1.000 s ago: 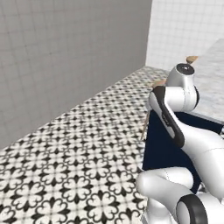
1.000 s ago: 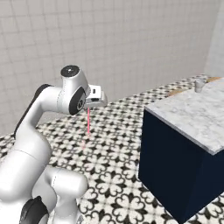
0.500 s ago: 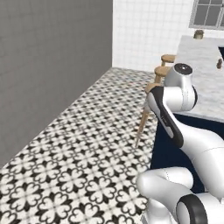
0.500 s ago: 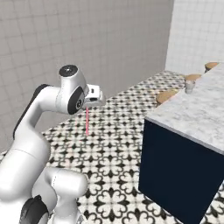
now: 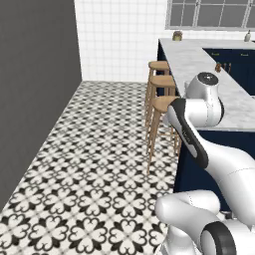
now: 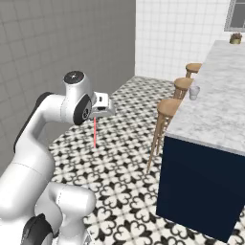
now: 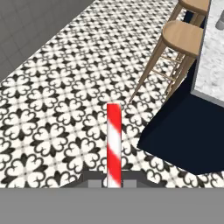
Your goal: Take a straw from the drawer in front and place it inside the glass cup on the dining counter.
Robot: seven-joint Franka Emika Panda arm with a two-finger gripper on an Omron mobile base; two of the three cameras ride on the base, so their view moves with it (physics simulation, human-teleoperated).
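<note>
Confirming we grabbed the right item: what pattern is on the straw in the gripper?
Red and white stripes on the straw, clearest in the hand view.

Count: one straw (image 6: pixel 94 132), red-white striped, centre left of right base view. One glass cup (image 6: pixel 194 92) on the table (image 6: pixel 215 115), upper right. Three wooden stools (image 5: pixel 160 102) in a row, upper centre of left base view. One potted plant (image 5: pixel 177 36), top.

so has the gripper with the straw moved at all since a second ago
Cannot tell. These views show a single moment, so they don't settle whether the base is driving or whether the gripper has shifted against the robot's own body. The gripper is shut on the straw, near the dining counter.
</note>
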